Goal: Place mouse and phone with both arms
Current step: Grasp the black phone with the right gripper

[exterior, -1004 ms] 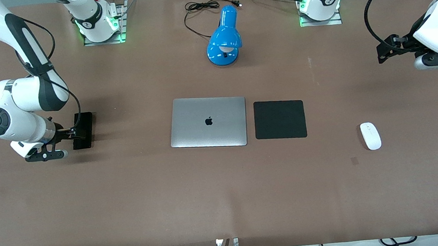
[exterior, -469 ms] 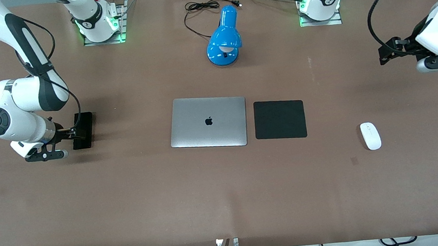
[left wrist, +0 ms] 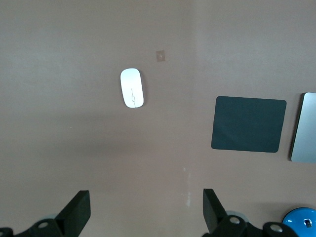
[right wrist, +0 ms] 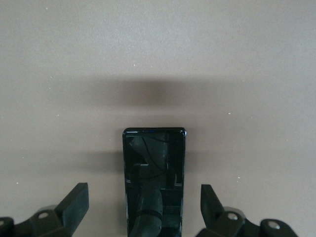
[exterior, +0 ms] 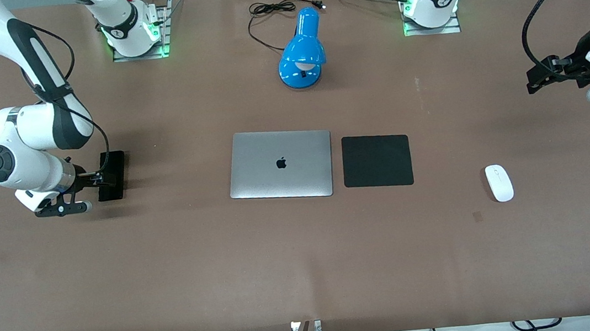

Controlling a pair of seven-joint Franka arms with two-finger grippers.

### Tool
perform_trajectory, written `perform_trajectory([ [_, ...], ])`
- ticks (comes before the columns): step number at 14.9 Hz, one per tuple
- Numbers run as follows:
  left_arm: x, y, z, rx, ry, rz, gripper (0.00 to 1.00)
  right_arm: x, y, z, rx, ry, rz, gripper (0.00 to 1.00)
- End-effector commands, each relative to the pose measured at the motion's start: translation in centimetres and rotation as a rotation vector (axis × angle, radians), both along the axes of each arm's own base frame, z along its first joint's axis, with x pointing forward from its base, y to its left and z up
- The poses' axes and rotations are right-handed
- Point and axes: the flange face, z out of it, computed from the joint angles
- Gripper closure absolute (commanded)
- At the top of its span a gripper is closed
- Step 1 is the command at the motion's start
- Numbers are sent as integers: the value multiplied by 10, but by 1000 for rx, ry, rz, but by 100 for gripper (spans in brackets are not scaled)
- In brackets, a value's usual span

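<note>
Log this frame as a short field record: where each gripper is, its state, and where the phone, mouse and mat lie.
right gripper: open, straddling the slim black phone lying on the table
left gripper: open, empty, over bare table at the left arm's end
small white oval mouse: on the table, untouched, nearer the front camera than the square black mat
closed silver laptop: beside the mat

We are seeing a glossy white mouse [exterior: 498,183] with a thin dark line, a glossy black phone [exterior: 112,176], a plain black mat [exterior: 376,160], a silver laptop [exterior: 280,164] bearing a black logo, and a bright blue lamp [exterior: 302,52], all showing against the brown table [exterior: 261,258].
</note>
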Motion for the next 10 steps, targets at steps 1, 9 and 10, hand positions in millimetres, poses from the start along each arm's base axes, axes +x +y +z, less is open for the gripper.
perform_trajectory([
  [1,4,1,5,-14,2,-14,0,-4,-1,-10,-7,9,-12,0],
  [9,8,4,-4,-7,17,-10,0,-6,-1,-26,-1,30,-16,0],
  [10,12,8,-14,-9,34,-2,0,-6,2,-27,-1,32,-11,0],
])
